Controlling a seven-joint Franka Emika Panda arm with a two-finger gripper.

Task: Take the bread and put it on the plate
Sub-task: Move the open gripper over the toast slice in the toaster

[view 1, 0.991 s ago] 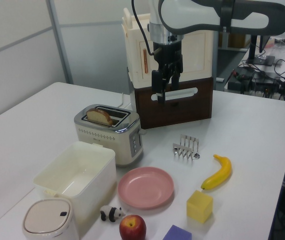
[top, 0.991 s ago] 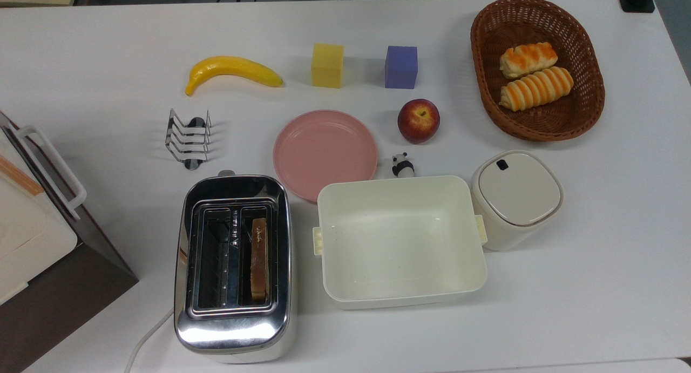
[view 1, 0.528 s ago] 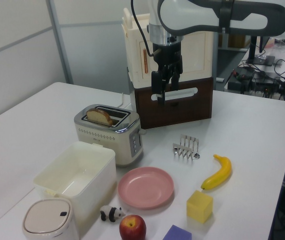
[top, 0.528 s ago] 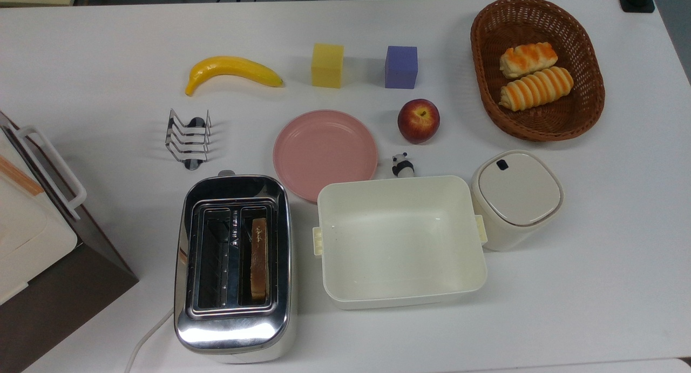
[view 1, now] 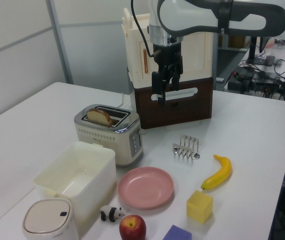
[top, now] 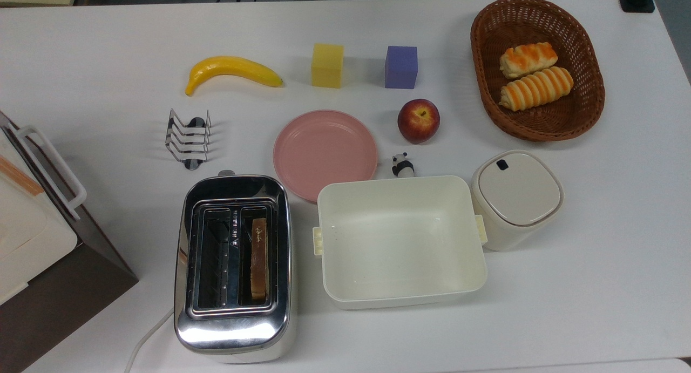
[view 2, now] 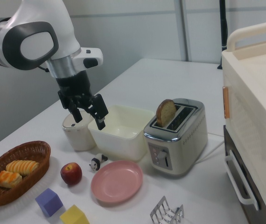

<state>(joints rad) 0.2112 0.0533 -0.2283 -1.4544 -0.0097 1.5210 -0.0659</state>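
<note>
**Setting: laboratory bench dressed as a kitchen**

I work at a plain white table in a lab or office room. Grey partition wall panels enclose it, and a desk with cables and dark equipment stands behind. On the table sit kitchen props: a chrome two-slot toaster, a cream toy microwave oven, and yellow and purple foam cubes.

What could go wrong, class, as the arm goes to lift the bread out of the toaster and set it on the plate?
1. The bread stands edge-up in a narrow slot of the toaster; the open gripper, high above the table, may strike the slot's metal rim.
2. The plate lies close to the toaster and the cream tub, so the lowering arm might bump either one.
</note>
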